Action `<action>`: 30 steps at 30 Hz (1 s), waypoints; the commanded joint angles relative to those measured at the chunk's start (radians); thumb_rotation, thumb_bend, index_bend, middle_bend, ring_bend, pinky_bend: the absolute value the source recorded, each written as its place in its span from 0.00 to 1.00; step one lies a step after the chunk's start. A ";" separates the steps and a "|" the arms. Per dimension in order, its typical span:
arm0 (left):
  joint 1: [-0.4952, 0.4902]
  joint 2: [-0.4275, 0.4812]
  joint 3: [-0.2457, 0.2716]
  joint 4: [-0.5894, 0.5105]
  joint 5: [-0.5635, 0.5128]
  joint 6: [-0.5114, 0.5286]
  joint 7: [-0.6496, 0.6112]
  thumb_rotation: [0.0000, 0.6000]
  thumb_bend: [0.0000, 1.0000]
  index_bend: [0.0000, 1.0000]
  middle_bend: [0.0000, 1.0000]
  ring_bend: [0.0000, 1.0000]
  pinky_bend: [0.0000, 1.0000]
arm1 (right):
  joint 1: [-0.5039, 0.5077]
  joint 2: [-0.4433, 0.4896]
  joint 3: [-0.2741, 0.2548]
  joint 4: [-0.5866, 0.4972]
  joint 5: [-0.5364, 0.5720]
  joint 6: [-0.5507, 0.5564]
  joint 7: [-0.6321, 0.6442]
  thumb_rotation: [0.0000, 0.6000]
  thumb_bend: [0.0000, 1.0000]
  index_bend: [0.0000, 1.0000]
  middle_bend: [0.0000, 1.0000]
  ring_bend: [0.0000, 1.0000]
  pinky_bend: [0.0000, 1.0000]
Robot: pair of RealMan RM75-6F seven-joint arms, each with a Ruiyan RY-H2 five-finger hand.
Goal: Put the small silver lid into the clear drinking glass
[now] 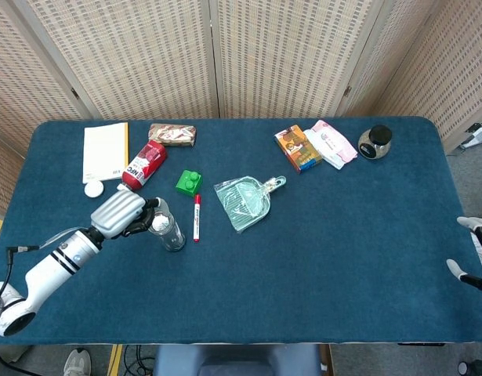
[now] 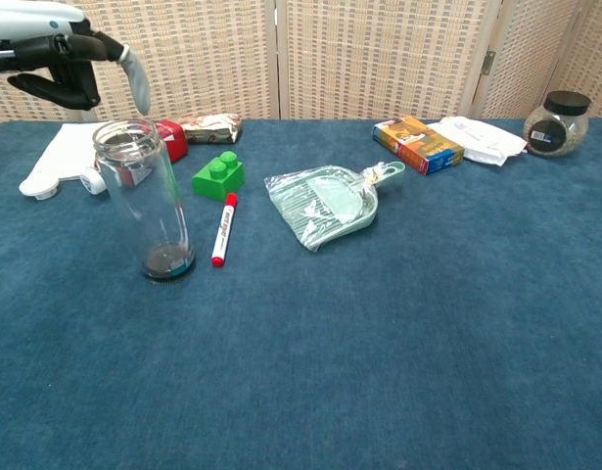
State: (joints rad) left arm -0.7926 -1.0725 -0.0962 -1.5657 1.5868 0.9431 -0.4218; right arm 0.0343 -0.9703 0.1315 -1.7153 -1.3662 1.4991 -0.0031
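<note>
The small silver lid (image 1: 92, 188) lies flat on the blue cloth just below the notebook; in the chest view the lid (image 2: 38, 187) shows at the far left. The clear drinking glass (image 1: 166, 229) stands upright, tall with a dark base (image 2: 144, 201). My left hand (image 1: 123, 213) hovers beside the glass's rim on its left, fingers curled in, nothing visible in it; the chest view shows the left hand (image 2: 66, 69) above and left of the rim. My right hand (image 1: 472, 251) hangs off the table's right edge, fingers apart, holding nothing.
A red bottle (image 1: 144, 163), green block (image 1: 189, 182) and red marker (image 1: 197, 217) lie close to the glass. A clear green dustpan (image 1: 244, 201) is mid-table. Notebook (image 1: 105, 150), snack packet (image 1: 172, 134), orange box (image 1: 298, 148), pink pouch (image 1: 331, 142) and jar (image 1: 375, 142) line the far edge.
</note>
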 commanded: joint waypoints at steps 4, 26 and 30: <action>0.002 0.003 0.005 0.007 -0.002 0.005 0.035 0.00 0.75 0.40 1.00 1.00 1.00 | -0.001 0.001 0.000 0.000 0.001 0.000 0.002 1.00 0.16 0.26 0.26 0.22 0.33; 0.059 -0.008 0.065 0.101 0.118 0.159 -0.028 0.00 0.74 0.34 1.00 1.00 1.00 | 0.007 0.043 0.031 -0.021 0.027 -0.002 0.034 1.00 0.16 0.26 0.26 0.23 0.33; 0.060 -0.020 0.074 0.115 0.131 0.169 -0.021 0.00 0.74 0.33 1.00 1.00 1.00 | 0.008 0.060 0.040 -0.035 0.037 -0.002 0.038 1.00 0.16 0.26 0.26 0.23 0.33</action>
State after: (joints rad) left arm -0.7331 -1.0903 -0.0240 -1.4520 1.7161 1.1102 -0.4448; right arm 0.0420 -0.9114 0.1699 -1.7487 -1.3308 1.4968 0.0342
